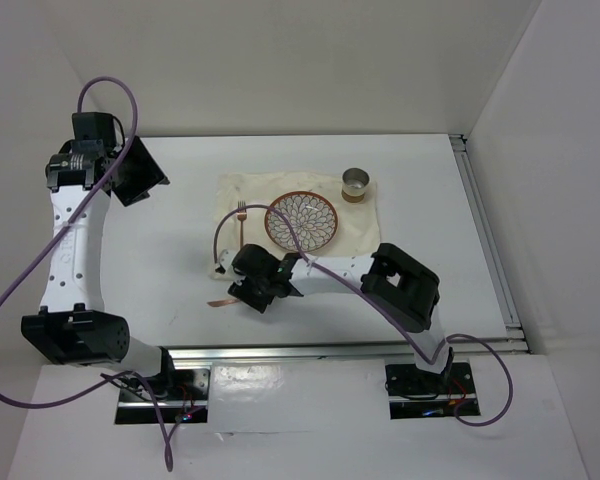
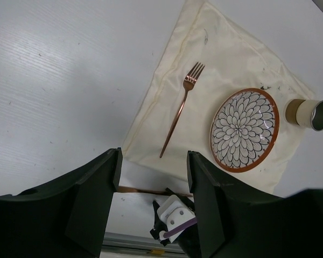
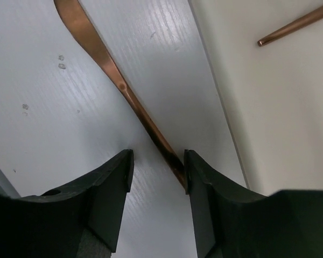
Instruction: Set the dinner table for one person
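Note:
On the white dinner table [image 1: 180, 260] lies a cream placemat [image 1: 365, 235] carrying a patterned plate [image 1: 302, 221], a copper fork [image 1: 241, 222] left of the plate, and a metal cup [image 1: 356, 185]. A thin copper utensil [image 3: 113, 70] lies flat on the bare table just off the mat's near-left corner. My right gripper [image 3: 159, 161] is low over it and open. The utensil's handle runs in between the jaws and touches the right finger [image 3: 196, 177]; a wide gap is left to the other finger. My left gripper [image 2: 153, 161] hangs high at the far left, open and empty.
The fork's handle tip [image 3: 296, 24] lies on the placemat [image 3: 280, 118] close to my right gripper. A purple cable loops above the right wrist [image 1: 265, 275]. The table's metal front rail [image 1: 310, 350] runs just in front of the utensil [image 1: 220, 301].

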Controlling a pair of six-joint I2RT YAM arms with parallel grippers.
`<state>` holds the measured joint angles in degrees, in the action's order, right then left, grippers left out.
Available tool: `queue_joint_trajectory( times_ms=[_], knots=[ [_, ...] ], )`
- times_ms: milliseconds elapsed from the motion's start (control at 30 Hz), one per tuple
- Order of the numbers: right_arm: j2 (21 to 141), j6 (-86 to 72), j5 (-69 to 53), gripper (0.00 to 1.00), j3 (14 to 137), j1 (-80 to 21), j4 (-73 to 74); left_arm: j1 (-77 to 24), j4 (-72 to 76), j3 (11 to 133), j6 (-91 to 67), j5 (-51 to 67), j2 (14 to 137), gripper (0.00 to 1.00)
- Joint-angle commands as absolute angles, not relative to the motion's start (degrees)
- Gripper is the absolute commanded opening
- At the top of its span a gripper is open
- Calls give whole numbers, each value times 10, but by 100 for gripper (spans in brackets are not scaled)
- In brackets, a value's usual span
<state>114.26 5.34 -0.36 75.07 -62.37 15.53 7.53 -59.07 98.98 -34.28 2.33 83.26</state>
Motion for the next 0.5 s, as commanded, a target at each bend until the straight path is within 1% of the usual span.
queue_joint_trajectory(
  times_ms=[0, 133, 167, 267, 300, 333, 367, 400, 467],
  knots=[
    [1165, 50, 1, 52, 731, -621, 136, 83, -577, 987, -330, 33, 814, 68],
    [1165, 50, 1, 40, 726, -621, 149, 83, -577, 987, -330, 33, 814, 68],
    [1165, 50, -6, 34, 726, -621, 149, 83, -577, 987, -330, 33, 814, 68],
    [1165, 50, -6, 22, 715, -621, 162, 88, -577, 987, -330, 33, 814, 68],
    [1153, 50, -1, 19, 707, -627, 156, 88, -577, 987, -330, 33, 814, 68],
    [1138, 44, 4, 14, 707, -628, 156, 88, -577, 987, -330, 33, 814, 68],
    [1131, 44, 4, 14, 707, -628, 156, 88, -577, 987, -330, 33, 814, 68],
    [1125, 44, 4, 9, 707, -634, 167, 88, -577, 992, -325, 33, 814, 68],
    [1106, 44, 10, 3, 722, -640, 188, 88, -577, 998, -325, 33, 814, 68]
  ],
)
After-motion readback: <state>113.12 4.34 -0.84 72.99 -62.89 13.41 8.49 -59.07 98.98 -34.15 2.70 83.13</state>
